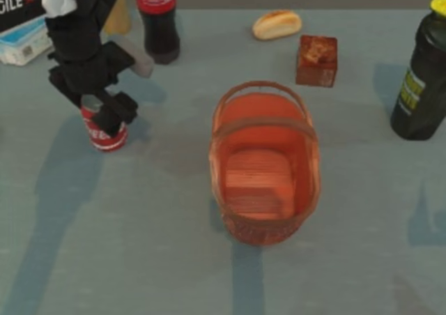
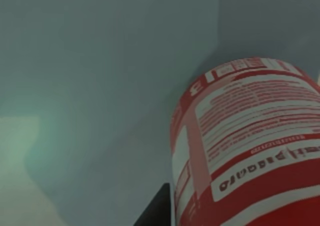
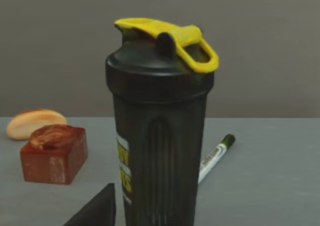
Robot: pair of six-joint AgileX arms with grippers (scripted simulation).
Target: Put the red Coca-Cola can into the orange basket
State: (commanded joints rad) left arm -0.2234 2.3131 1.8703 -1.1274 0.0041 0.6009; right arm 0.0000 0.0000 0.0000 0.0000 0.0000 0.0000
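The red Coca-Cola can [image 1: 106, 139] is held tilted off the table at the left, near the back. My left gripper [image 1: 104, 116] comes down over it from above and is shut on the can. In the left wrist view the can [image 2: 250, 146] looms large, with one dark finger [image 2: 157, 211] pressed against its side. The orange basket [image 1: 217, 168] sits in the middle of the table, to the can's right, with nothing on its ribbed floor and its hoop handle arched across. My right arm is out of the top view. One of its fingers [image 3: 97, 208] shows, set wide, holding nothing.
A tall cola bottle [image 1: 157, 15] stands just behind the can. A bread roll [image 1: 277, 24] and a brown-red cube box [image 1: 317, 60] lie behind the basket. A black shaker with a yellow lid [image 1: 421, 78] stands at the right, a marker [image 3: 215, 156] beside it. A white box [image 1: 24, 47] lies back left.
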